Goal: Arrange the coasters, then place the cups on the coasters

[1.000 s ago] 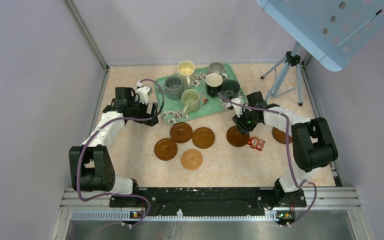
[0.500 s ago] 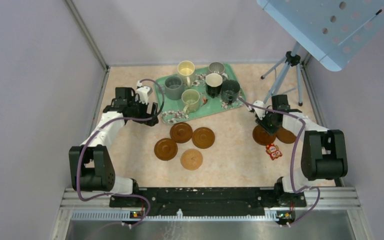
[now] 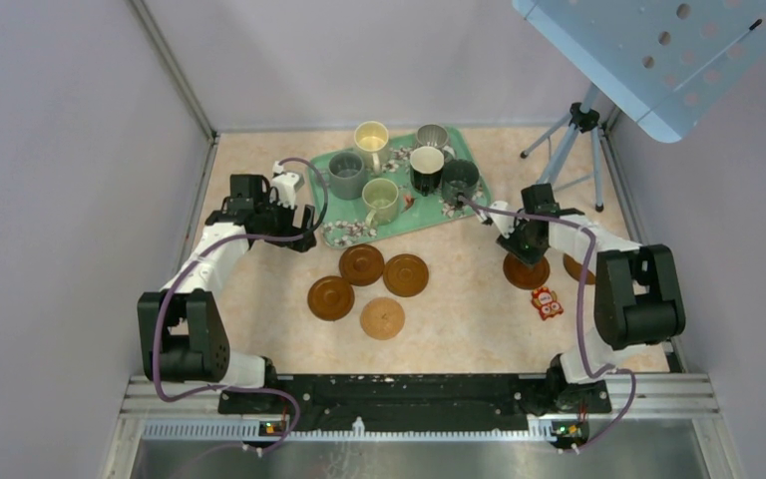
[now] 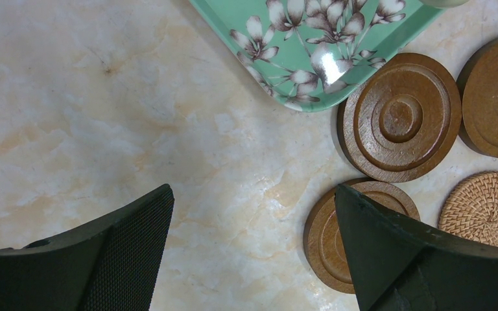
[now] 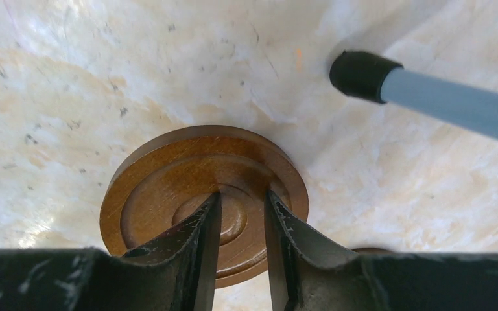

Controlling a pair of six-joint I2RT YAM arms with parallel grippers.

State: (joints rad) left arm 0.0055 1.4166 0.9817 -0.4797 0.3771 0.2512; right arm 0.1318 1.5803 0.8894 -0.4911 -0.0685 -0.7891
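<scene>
I see the tray (image 4: pixel 389 29) in mint green with white and brown-grey blossoms. On it stand a cream-yellow mug (image 3: pixel 371 136), a grey mug (image 3: pixel 347 172), a pale green mug (image 3: pixel 380 196), a black mug (image 3: pixel 426 165) that is white inside, a dark grey-green mug (image 3: pixel 460 178) and a ribbed silvery mug (image 3: pixel 432 135). Nearer than the tray, the brown coasters (image 4: pixel 400 116) show concentric rings and the tan coaster (image 4: pixel 486 208) is woven. The table (image 4: pixel 104 97) is cream marbled with peach.

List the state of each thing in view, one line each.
left gripper: open, holding nothing
right gripper: jaws narrow, straddling centre ring of one coaster; grip unclear
coasters: flat on table, no cups on them
cups: six, upright on tray
tray: flat on table
</scene>
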